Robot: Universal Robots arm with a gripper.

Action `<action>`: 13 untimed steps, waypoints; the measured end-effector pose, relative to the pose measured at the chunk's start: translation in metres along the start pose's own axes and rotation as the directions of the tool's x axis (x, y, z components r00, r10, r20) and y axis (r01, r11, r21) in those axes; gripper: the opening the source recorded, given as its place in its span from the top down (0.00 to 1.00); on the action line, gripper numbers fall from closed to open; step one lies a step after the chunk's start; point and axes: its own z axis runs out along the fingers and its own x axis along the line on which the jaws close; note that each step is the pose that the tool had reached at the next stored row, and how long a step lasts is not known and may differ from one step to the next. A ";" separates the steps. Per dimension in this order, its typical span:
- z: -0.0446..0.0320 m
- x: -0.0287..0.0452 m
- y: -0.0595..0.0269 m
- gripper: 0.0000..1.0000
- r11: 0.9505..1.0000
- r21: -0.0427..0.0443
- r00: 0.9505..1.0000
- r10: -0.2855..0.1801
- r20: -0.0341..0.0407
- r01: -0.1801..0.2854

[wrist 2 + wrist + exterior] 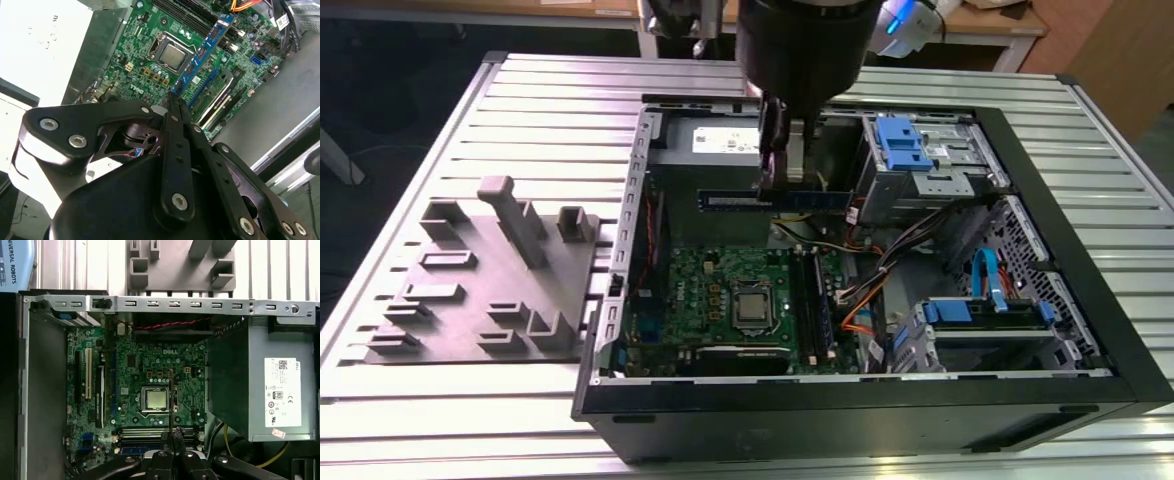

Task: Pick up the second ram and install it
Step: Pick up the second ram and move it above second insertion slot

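The case (854, 415) lies open upward, so the drop to the board (720, 290) is free from above. The pincer (773, 186), clamped on the ram (821, 198), hangs in that open air, touching nothing below. Lower down room is tight: the supply box (707, 140) walls one end of the board, and the drive cage (921, 160) and tangled cables (865, 290) crowd the side by the slots (817, 310). The case's rim fences every side. On the counter (560, 110) a grey fixture (494, 270) stands at the exterior view's left of the case.
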 end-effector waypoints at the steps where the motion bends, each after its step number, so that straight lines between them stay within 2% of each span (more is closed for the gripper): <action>1: 0.0018 0.0001 -0.0001 0.92 1.000 0.000 1.000 0.000 0.000 0.000; 5: 0.0079 0.0005 -0.0011 0.92 1.000 0.000 1.000 0.000 0.000 0.000; 13: 0.0154 0.0008 -0.0111 0.92 1.000 -0.005 1.000 0.001 0.000 -0.001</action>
